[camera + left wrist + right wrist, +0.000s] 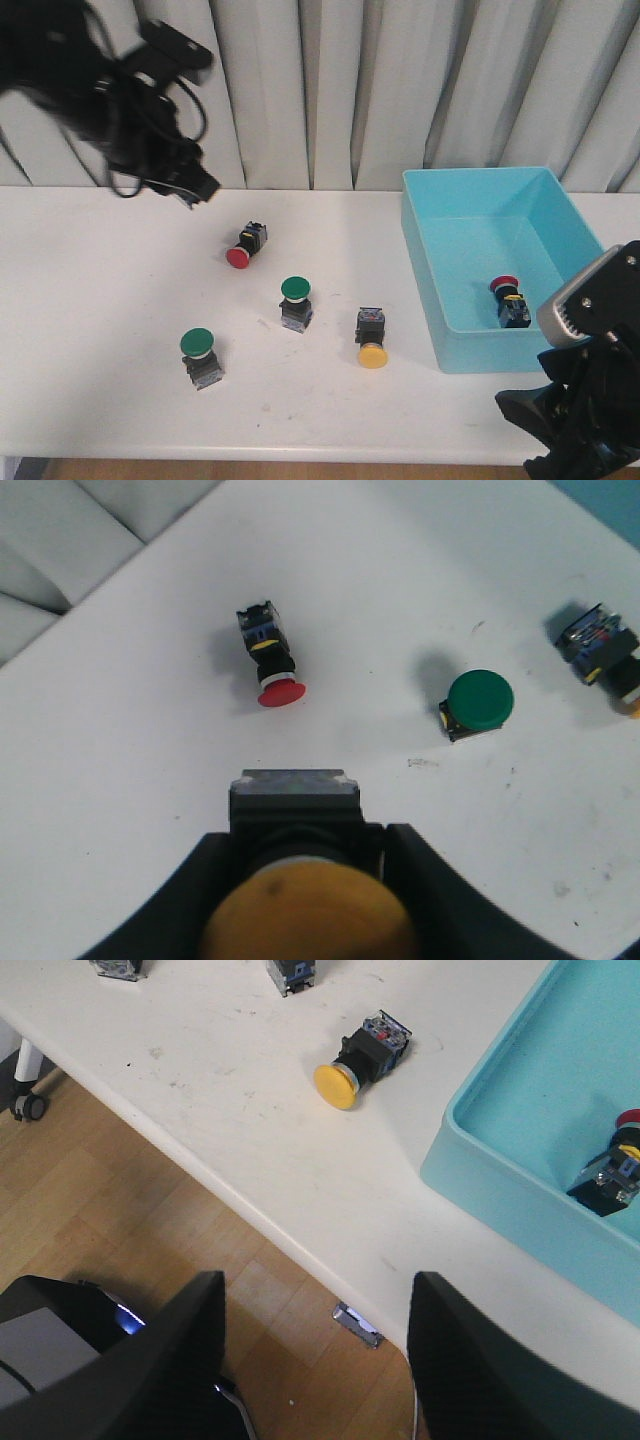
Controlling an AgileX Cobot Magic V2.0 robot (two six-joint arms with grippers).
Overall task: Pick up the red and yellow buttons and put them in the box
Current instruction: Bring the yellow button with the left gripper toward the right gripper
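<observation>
Yellow-capped round push button (305, 915) is sitting pinched in the left end effector (300, 880); the right end effector (315, 1360) is hanging spread

No writing, label, brand, number or sign is showing legibly in any view. The button bodies, such as the one behind the red cap (270, 655), are carrying small coloured patches (possibly terminals or stickers), but they are appearing too small and blurred to read.
</observation>
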